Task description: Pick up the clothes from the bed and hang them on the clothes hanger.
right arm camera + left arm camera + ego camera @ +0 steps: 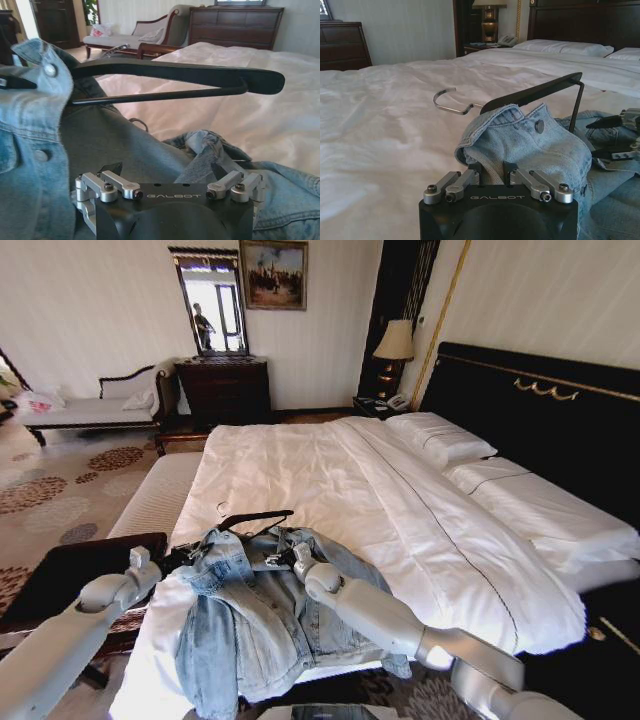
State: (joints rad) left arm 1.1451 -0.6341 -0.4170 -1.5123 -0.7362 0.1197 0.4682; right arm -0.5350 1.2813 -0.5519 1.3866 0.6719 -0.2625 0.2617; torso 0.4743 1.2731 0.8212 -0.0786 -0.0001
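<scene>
The clothes, a light blue denim jacket (250,625), lie crumpled on the near left corner of the white bed (330,470). A black clothes hanger (258,516) rests at the jacket's collar, one end tucked under the denim (520,140), its metal hook (447,100) in the air above the sheet. My left gripper (185,558) is shut on the bunched collar over that hanger end (492,172). My right gripper (282,558) hovers open low over the jacket's other side (172,170), just below the hanger's bar (175,75). The jacket (30,150) partly hides the right fingers.
A dark padded bench (70,570) stands along the bed's left side, under my left arm. Pillows (440,435) and a black headboard (540,410) lie far right. A lamp (395,343), a dresser (225,390) and a chaise (95,405) line the far wall.
</scene>
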